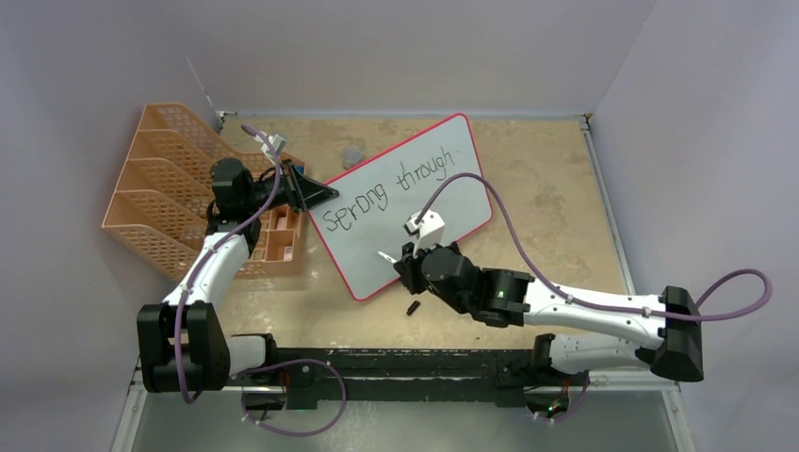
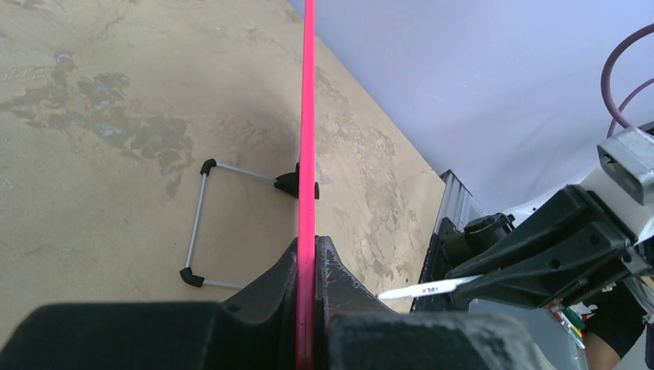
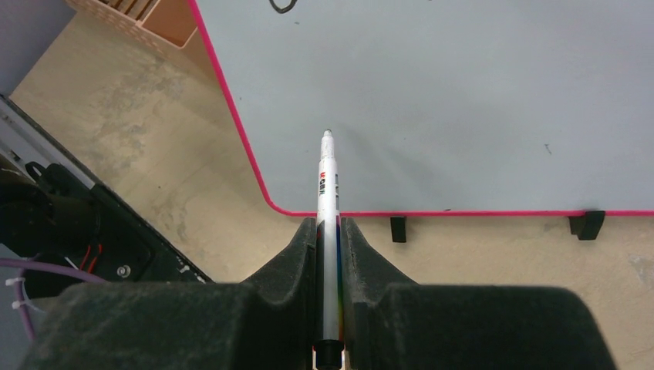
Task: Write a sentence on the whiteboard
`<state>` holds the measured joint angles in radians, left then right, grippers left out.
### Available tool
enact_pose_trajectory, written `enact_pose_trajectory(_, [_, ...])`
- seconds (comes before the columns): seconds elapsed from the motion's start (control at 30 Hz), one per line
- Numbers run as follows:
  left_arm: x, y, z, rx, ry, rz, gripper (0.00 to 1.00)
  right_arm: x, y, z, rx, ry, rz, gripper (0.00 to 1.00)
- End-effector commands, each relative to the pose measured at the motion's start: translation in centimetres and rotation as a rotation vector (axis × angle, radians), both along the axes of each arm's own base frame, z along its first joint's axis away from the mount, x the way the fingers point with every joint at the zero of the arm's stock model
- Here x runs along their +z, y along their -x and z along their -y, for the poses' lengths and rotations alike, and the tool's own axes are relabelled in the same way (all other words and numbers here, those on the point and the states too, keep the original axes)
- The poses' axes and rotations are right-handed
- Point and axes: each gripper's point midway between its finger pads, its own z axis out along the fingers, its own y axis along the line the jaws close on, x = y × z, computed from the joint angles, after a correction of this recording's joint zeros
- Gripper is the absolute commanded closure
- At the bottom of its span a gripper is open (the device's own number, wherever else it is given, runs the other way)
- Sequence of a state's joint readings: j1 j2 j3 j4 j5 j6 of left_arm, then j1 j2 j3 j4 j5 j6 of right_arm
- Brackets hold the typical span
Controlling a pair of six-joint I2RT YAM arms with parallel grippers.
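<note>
So, pink-framed whiteboard (image 1: 369, 254) shows slanted black sentence (image 1: 391, 193), approx "Sprong through".

Tabletop (image 1: 546, 188): tan surface mottled with darker stains. Left rear: orange mesh file rack (image 1: 155, 188), with a small orange compartment box (image 1: 280, 237) just beside it. Centre: whiteboard (image 1: 363, 259), standing tilted on two black feet (image 3: 397, 228) and a wire stand (image 2: 197, 223). A small black object (image 1: 412, 307) lies near the board's front corner.
</note>
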<state>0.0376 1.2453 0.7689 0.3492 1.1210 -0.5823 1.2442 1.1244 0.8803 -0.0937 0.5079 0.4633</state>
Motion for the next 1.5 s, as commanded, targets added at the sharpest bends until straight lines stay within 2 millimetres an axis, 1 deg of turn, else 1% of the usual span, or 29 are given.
enact_pose_trajectory(0.0, [0.4,0.9,0.9,-0.058,-0.015,0.037,1.00,1.1,-0.1,-1.3,-0.041,-0.067,0.022,1.00])
enact_pose_trajectory(0.2, [0.4,0.9,0.9,-0.059,-0.013,0.034,1.00,0.1,0.2,-2.2,-0.040,-0.048,0.020,1.00])
enact_pose_trajectory(0.33, [0.4,0.9,0.9,-0.057,-0.013,0.034,1.00,0.3,-0.3,-3.0,-0.059,-0.056,0.030,1.00])
enact_pose_trajectory(0.6, [0.4,0.9,0.9,-0.057,-0.013,0.033,1.00,-0.7,-1.0,-4.0,-0.103,-0.020,0.028,1.00])
enact_pose_trajectory(1.0, [0.5,0.9,0.9,-0.058,-0.012,0.036,1.00,-0.8,-1.6,-4.6,-0.134,-0.007,0.036,1.00])
enact_pose_trajectory(1.47, [0.5,1.0,0.9,-0.059,-0.012,0.037,1.00,-0.8,-1.9,-4.8,-0.173,0.003,0.057,1.00])
